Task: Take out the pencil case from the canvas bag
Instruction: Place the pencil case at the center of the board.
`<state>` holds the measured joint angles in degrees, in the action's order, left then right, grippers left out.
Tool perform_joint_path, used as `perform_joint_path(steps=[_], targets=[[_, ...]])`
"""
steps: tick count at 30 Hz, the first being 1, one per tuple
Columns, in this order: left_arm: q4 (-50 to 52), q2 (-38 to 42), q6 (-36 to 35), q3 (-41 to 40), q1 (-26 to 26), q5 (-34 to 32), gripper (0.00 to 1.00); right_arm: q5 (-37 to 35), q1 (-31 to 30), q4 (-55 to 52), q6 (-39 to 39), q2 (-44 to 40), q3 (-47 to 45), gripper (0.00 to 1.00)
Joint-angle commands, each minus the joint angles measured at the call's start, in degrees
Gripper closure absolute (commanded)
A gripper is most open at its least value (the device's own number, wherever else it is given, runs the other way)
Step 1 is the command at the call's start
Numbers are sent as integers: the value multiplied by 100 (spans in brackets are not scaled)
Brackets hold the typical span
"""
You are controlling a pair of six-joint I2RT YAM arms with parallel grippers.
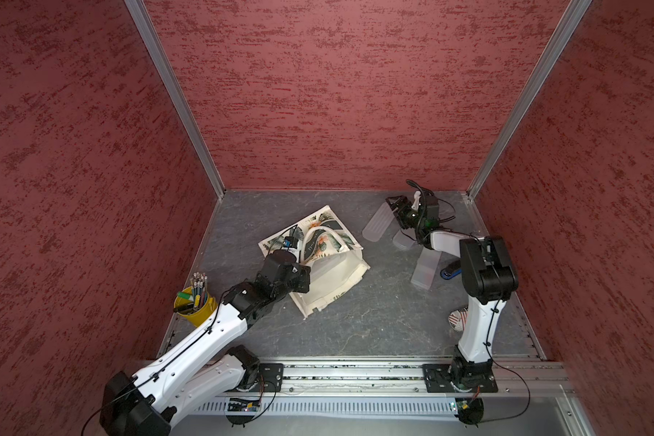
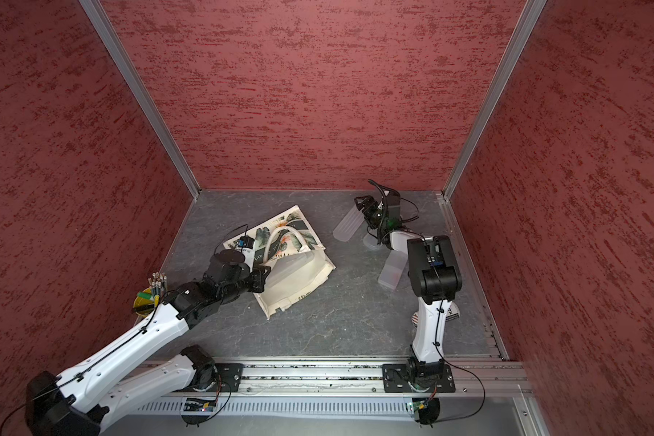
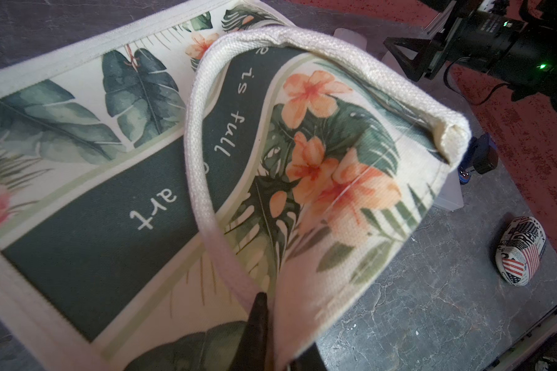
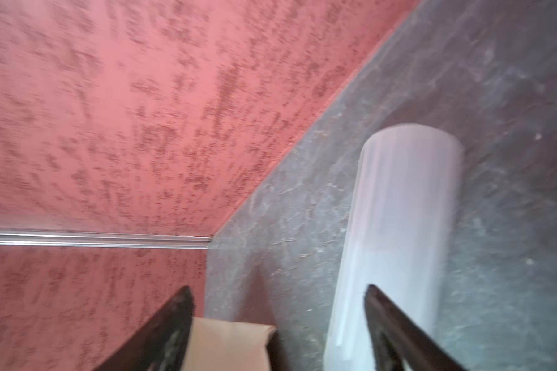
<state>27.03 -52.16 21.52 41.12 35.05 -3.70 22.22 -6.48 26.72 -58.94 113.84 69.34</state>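
One canvas bag [image 1: 333, 279] lies on its side mid-tabletop [image 1: 355, 332], its cloth pinched in the left gripper [image 3: 277, 334]. Three frosted pencil cases [image 1: 378, 224] lie right of the bag, and the right gripper [image 4: 278, 289] is spread wide over one. The walls [image 1: 317, 94] are red.

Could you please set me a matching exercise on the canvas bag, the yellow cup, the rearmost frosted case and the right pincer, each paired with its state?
Things:
1. canvas bag
2. yellow cup
3. rearmost frosted case
4. right pincer

States:
A. jaws wide apart
B. full of pencils
C. on its side, printed face up
D. flat on the table, outside the bag

Pairs: 1-C, 2-B, 3-D, 4-A.
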Motion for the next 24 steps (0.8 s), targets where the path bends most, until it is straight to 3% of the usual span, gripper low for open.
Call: perform_joint_path(steps=[1,4,12,24], targets=[[-17,126,142,-43,11,47,100,40,15,11,-33,-495,-346,9],[19,145,170,-60,20,54,100,-3,10,41,45,-990,-843,2],[88,363,212,-170,17,-4,100,391,-96,420,91,-2473,-2478,1],[-8,360,504,22,86,112,100,230,-396,-72,462,-4956,-4356,1]])
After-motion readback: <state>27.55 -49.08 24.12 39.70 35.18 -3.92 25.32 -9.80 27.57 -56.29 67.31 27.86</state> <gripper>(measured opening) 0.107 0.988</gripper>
